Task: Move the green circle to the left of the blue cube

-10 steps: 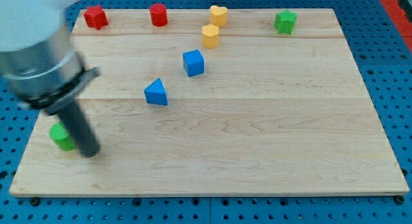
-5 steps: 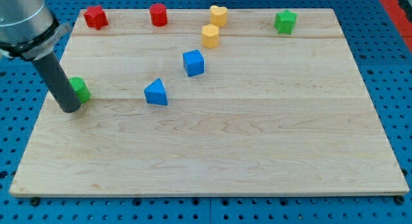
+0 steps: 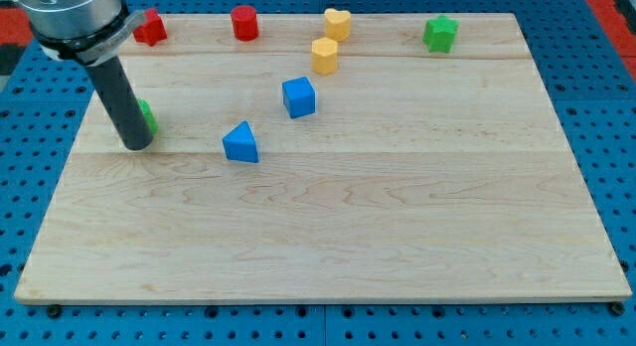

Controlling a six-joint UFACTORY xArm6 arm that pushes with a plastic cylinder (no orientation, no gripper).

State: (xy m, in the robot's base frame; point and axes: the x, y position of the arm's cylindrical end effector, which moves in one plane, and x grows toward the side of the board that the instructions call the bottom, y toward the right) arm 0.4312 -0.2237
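**Q:** Wooden board (image 3: 397,237), pale and plank-jointed, on a blue pegboard surface (image 3: 596,107): where do the blocks lie relative to its edges?

**A:** Five blocks sit in the band near the view's top edge. A red block (image 3: 151,27), partly behind the arm, is at the top left; a red cylinder (image 3: 244,23) is to its right; a yellow heart-shaped block (image 3: 338,24) and a yellow block (image 3: 325,56) stand just beside each other near the top centre; a green star-like block (image 3: 441,33) is toward the top right.

**Q:** Where is the task's thing?

**A:** The green circle (image 3: 147,114) lies near the board's left edge, mostly hidden behind the rod, only a sliver showing on the rod's right side. The blue cube (image 3: 299,96) is well apart from it, toward the view's right and slightly higher. A blue triangle (image 3: 240,143) sits between them, a little lower.

**Q:** And my tip?

**A:** My tip (image 3: 135,144) rests on the board at the lower left of the green circle, touching or just beside it; which cannot be told. The rod has no jaws, so none stand apart or together.

**Q:** What open room is shown?

**A:** The board's whole lower half and right side below the green star carry no blocks. Bare wood runs between the green circle and the blue cube above the triangle.

**Q:** Any containers?

**A:** The board alone bears things, all eight blocks standing on it.
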